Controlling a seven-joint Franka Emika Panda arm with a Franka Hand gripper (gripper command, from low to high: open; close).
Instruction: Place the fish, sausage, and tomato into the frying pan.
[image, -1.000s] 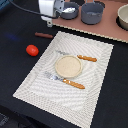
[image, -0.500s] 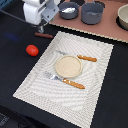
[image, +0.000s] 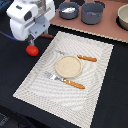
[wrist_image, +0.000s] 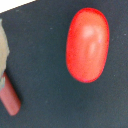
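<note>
Exterior view, change: the white robot arm's gripper (image: 33, 40) has swung away from the back of the bench towards 7 o'clock. It now hangs just above the small glossy red ball-shaped tomato (image: 32, 50).
Meaning for the task: this looks like the approach to pick up the tomato, which is not yet lifted and sits on the dark tabletop.
Jaws: they stand wide open. Their tips show below the gripper's body in the exterior view, and the wrist view shows a finger at its left edge.
Tomato, place: just off the striped cloth placemat's (image: 95, 75) edge, at 6 o'clock from the gripper.
Tomato, axis: in the wrist view the tomato (wrist_image: 87, 45) reads as an oval, with its long axis running roughly 12 to 6, tipped slightly towards 1. It has no clear front or back end.
Sausage: the thin dark reddish-brown rod-shaped sausage (image: 46, 36) lies at about 1 o'clock from the tomato, near the placemat corner. It appears to run roughly 9 to 3. In the wrist view the sausage (wrist_image: 10, 97) lies apart from the tomato.
Frying pan: the round dark blue-grey frying pan (image: 61, 12) sits at 2 o'clock from the tomato, well apart.
Fish: the small flat white fish (image: 68, 9) appears to lie in the pan already, so two items seem left.
</note>
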